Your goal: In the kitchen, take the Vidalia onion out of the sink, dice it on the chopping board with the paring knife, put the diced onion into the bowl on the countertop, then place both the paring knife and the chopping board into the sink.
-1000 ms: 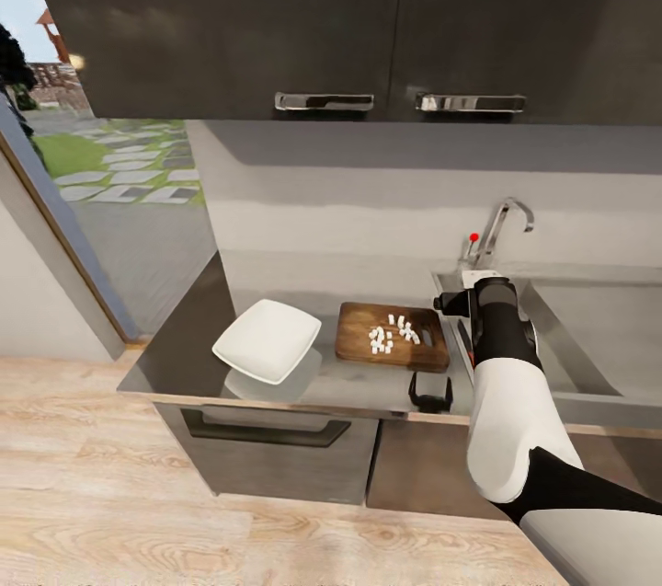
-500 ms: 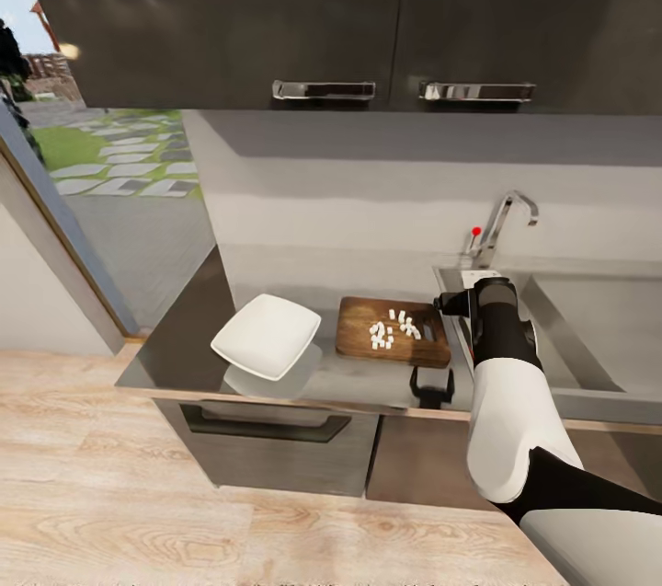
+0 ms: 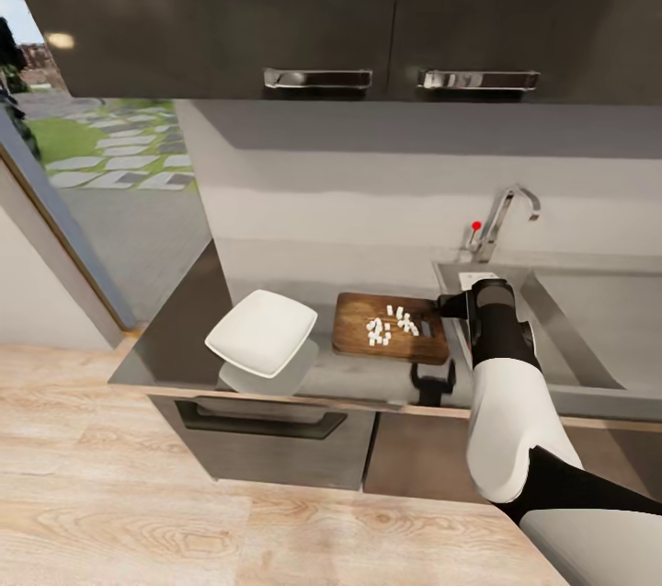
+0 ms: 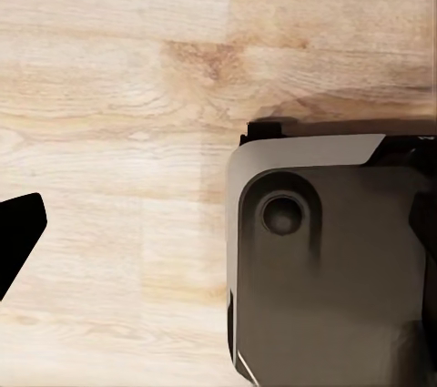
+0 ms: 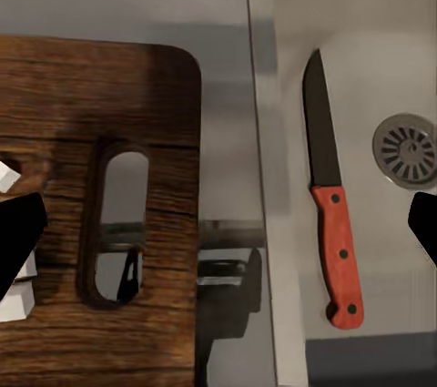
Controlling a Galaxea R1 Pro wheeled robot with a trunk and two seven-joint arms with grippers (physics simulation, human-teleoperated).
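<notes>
The brown chopping board (image 3: 391, 328) lies on the grey countertop (image 3: 184, 338) with white diced onion (image 3: 393, 326) on it. Left of it stands the white square bowl (image 3: 262, 333), holding nothing. My right gripper (image 3: 450, 304) hovers open over the board's right end, by the handle slot (image 5: 118, 223), with nothing between its fingers. A few onion pieces (image 5: 16, 300) show near one fingertip. The paring knife (image 5: 330, 223), red handle and dark blade, lies in the sink (image 3: 598, 328) beside the drain (image 5: 407, 150). My left gripper (image 4: 218, 232) hangs open over the wooden floor.
A chrome faucet (image 3: 501, 216) with a red knob stands behind the sink. Dark wall cabinets (image 3: 368, 6) hang overhead. A drawer front (image 3: 262, 425) sits under the counter's edge. A window opening (image 3: 83, 154) lies at the left. Part of my own base (image 4: 328, 259) shows below the left gripper.
The head view has shifted slightly, so everything sits a little higher in it. The right gripper stays over the board's right end. Bowl, board and onion pieces have not moved.
</notes>
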